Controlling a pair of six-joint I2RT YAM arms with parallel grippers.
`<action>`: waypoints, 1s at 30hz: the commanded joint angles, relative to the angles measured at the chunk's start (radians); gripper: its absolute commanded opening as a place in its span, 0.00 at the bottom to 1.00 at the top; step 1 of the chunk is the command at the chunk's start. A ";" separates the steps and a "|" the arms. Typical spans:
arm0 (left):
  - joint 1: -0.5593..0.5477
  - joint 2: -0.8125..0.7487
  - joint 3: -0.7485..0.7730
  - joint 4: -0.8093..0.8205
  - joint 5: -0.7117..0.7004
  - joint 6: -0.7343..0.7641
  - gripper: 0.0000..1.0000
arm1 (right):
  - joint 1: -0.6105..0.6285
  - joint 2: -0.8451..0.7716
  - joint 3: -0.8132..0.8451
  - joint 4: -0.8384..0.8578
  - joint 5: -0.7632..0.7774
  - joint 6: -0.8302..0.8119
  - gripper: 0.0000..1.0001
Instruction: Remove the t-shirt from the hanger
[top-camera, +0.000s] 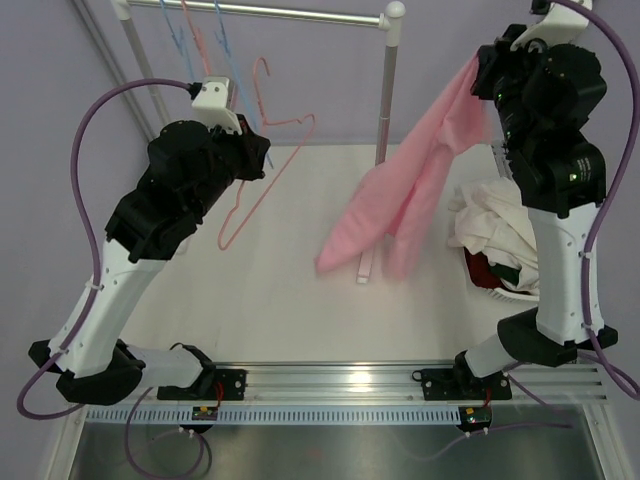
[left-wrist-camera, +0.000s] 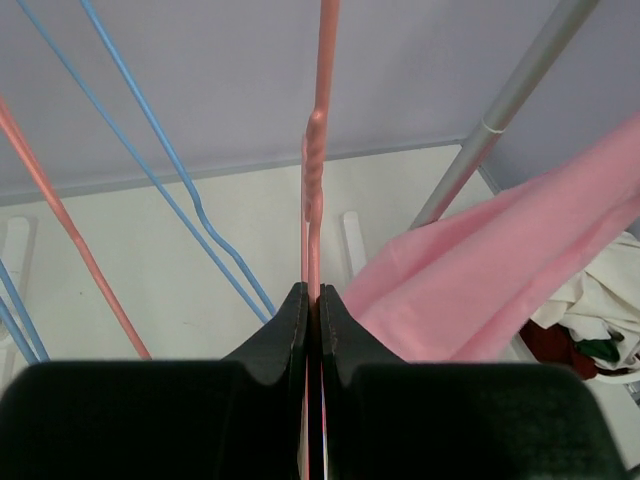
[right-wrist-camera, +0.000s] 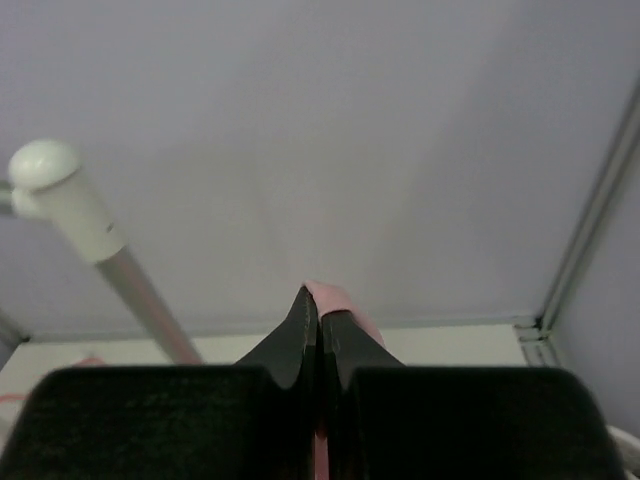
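Note:
The pink t-shirt (top-camera: 400, 200) hangs free from my right gripper (top-camera: 483, 72), which is shut on its upper edge, high at the right of the rack. A fold of pink cloth (right-wrist-camera: 335, 298) shows over the right fingertips in the right wrist view. The shirt also shows in the left wrist view (left-wrist-camera: 500, 280). The bare pink wire hanger (top-camera: 262, 165) is held in my left gripper (top-camera: 252, 150), shut on its wire below the hook. In the left wrist view the pink wire (left-wrist-camera: 315, 180) runs up from between the closed jaws (left-wrist-camera: 312, 295).
A grey clothes rail (top-camera: 270, 12) with a white end cap (top-camera: 394, 12) spans the back on an upright post (top-camera: 384, 100). Blue hangers (top-camera: 200, 40) hang on it at the left. A basket of white and red laundry (top-camera: 500, 240) sits at the right.

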 joint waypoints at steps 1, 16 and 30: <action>-0.004 0.011 0.045 0.112 -0.050 0.067 0.00 | -0.080 0.096 0.185 0.065 0.128 -0.113 0.00; -0.007 0.019 -0.220 0.681 -0.199 0.335 0.00 | -0.217 0.162 0.246 0.511 0.151 -0.343 0.00; 0.007 0.096 -0.207 0.921 -0.257 0.449 0.00 | -0.481 0.208 0.308 0.729 0.102 -0.378 0.00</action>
